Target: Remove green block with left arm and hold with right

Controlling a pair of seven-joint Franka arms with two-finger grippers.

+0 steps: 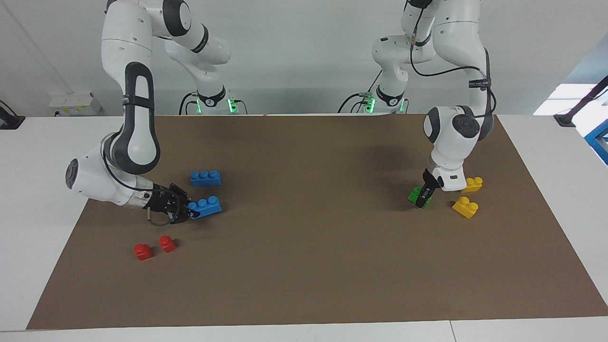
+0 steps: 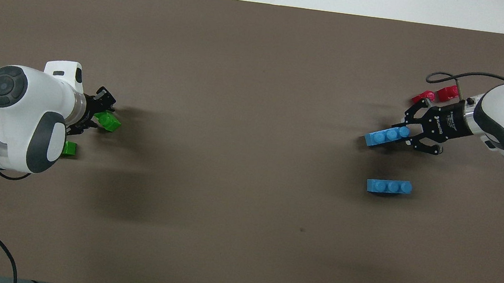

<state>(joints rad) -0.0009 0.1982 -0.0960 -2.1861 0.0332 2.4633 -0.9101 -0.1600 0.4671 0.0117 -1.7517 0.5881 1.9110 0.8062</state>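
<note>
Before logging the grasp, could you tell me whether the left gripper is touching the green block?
Touching: in the facing view the left gripper has its fingers down on the green block.

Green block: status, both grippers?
Left gripper down on small bright-green two-stud plastic brick. Right gripper shut on blue three-stud brick. Nothing in the way.

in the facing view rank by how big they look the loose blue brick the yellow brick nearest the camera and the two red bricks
1. Loose blue brick, three studs, clearly the largest.
2. Yellow brick, two studs.
3. The two red bricks and, the smallest; they look alike, so I won't rank them.
</note>
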